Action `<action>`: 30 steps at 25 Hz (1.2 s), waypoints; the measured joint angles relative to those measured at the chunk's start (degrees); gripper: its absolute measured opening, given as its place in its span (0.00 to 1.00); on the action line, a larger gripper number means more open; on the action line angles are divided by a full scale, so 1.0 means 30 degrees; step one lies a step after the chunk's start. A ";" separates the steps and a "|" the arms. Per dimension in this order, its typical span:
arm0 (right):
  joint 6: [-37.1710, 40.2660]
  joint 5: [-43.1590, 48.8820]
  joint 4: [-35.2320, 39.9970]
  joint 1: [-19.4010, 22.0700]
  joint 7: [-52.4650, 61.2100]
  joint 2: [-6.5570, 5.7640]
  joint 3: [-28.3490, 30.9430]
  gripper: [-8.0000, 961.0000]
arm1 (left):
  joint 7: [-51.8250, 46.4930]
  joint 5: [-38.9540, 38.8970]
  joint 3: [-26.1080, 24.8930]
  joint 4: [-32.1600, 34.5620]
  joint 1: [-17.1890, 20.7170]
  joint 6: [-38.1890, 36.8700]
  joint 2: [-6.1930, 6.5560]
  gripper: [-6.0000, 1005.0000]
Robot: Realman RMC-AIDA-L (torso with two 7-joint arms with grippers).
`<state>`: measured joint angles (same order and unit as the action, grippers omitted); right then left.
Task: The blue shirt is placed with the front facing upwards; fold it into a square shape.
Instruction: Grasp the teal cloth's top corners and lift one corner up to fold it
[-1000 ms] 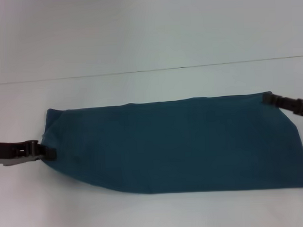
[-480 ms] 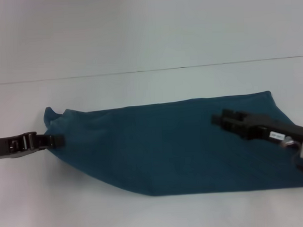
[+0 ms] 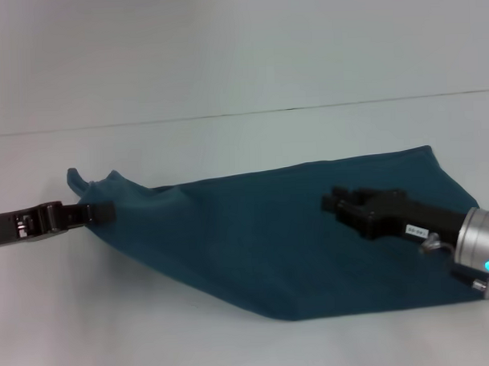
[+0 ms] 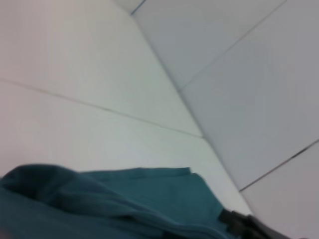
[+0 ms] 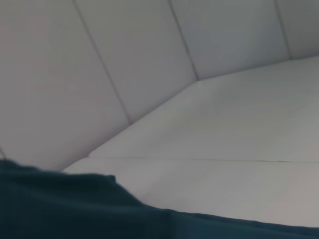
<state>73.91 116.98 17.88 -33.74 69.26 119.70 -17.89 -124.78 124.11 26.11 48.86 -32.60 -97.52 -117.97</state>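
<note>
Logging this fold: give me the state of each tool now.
Left tool: shut on the blue shirt, holding its left edge lifted.
Right tool: over the shirt's right half; open.

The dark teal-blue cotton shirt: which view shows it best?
Head view: the whole dark teal-blue cotton shirt lies folded on the table, with both grippers at it. The left wrist view shows one bunched end, the right wrist view only an edge.

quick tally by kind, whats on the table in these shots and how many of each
Shirts: 1, the blue shirt, folded into a long band on the white table.
Robot hands: 2, the left hand at the shirt's left end, the right hand over its right half.
Total: 3
</note>
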 joint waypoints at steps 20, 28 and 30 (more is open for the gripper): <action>-0.5033 0.0144 -0.4844 -0.4023 -0.3530 0.0224 -0.1604 0.01 | 0.0888 -0.0324 -0.0162 0.0117 -0.0269 -0.0729 0.0342 0.03; -0.5256 0.0146 -0.5083 -0.4200 -0.3534 0.0269 -0.3108 0.01 | 0.1173 -0.0330 -0.0612 0.0136 -0.0297 -0.0807 0.0448 0.03; -0.5412 0.0146 -0.5251 -0.4384 -0.3537 0.0317 -0.3466 0.01 | 0.1213 -0.0342 -0.0624 0.0135 -0.0318 -0.0840 0.0461 0.02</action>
<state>57.68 117.42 2.13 -46.90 58.64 120.65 -28.29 -121.14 123.09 24.23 49.27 -33.55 -100.04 -116.59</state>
